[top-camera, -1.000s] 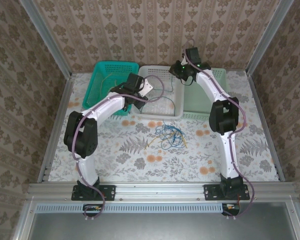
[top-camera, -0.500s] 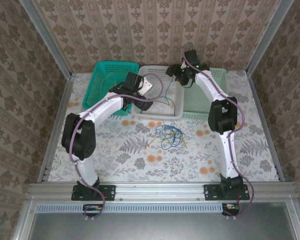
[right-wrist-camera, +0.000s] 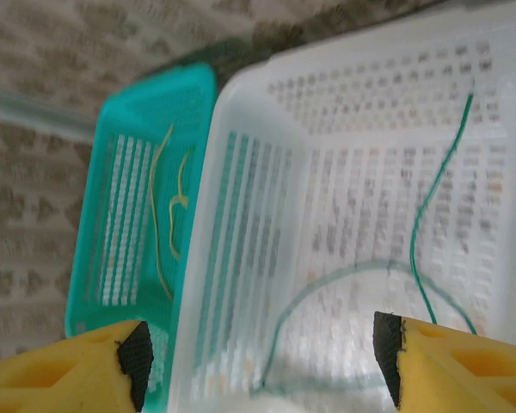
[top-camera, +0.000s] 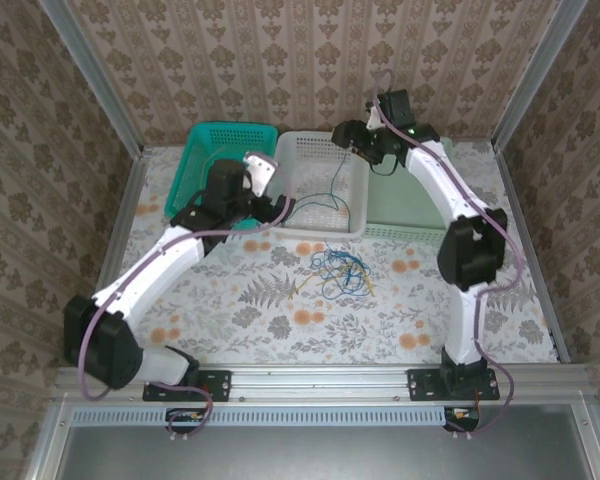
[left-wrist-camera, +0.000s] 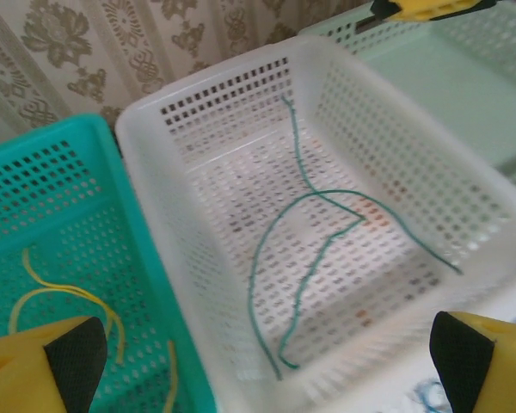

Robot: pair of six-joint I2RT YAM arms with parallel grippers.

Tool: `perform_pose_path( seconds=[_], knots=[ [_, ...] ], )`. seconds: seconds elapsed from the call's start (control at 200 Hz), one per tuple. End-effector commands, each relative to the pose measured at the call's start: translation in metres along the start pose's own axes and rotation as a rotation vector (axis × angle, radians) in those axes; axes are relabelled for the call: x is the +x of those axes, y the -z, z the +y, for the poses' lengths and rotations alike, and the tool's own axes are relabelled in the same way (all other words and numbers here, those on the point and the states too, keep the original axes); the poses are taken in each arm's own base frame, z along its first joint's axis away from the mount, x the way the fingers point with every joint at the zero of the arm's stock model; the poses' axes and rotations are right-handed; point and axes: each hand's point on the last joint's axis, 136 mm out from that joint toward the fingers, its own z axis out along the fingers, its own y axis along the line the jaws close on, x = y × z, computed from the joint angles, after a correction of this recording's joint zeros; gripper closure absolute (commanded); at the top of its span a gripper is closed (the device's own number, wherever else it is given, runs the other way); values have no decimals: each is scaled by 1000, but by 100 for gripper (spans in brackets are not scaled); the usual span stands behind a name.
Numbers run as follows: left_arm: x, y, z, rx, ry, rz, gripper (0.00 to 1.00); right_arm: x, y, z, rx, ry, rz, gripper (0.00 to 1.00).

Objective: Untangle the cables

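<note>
Top view: left gripper [top-camera: 272,200] hangs at the near-left corner of the white basket [top-camera: 320,232], jaws spread wide, holding nothing; right gripper [top-camera: 346,137] is over its far rim, jaws partly spread, also empty; the green cable [top-camera: 332,198] lies loose inside it; the tangle of cables [top-camera: 338,272] sits just in front. Left wrist: yellow fingers [left-wrist-camera: 34,374] far apart; yellow cables [left-wrist-camera: 64,297] lie in the teal basket [left-wrist-camera: 34,189] on its left. Right wrist: clear gap between the pads. A second ago both were nearly shut, I think pinching the green cable, but it's tiny from up there; the left arm has since pulled back.
</note>
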Motion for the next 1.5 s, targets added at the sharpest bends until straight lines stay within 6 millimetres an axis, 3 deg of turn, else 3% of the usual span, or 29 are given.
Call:
perform_pose_path(
  seconds=[0.0,0.295,0.475,0.625,0.695,0.835,1.0,1.185,1.35,1.495],
  knots=[
    [16,6,-16,102,150,-26,0,29,35,12,-2,194,-31,30],
    [72,10,-53,275,403,40,2,178,75,-46,259,344,170,34],
    [97,7,-76,315,424,103,4,230,108,-68,348,375,182,40],
    [106,-1,-83,321,468,109,5,271,117,-98,469,404,264,41],
    [104,-4,-83,323,476,106,6,281,115,-107,487,393,276,43],
    [102,-5,-86,329,466,119,6,291,104,-106,468,395,274,49],
    [102,-2,-86,323,466,111,6,296,98,-128,571,418,307,51],
    [105,-2,-90,315,457,112,6,297,79,-124,529,412,281,52],
    [106,-2,-89,310,459,110,6,300,68,-134,582,421,315,67],
    [106,1,-86,296,452,108,6,300,75,-134,592,433,328,95]
  ],
)
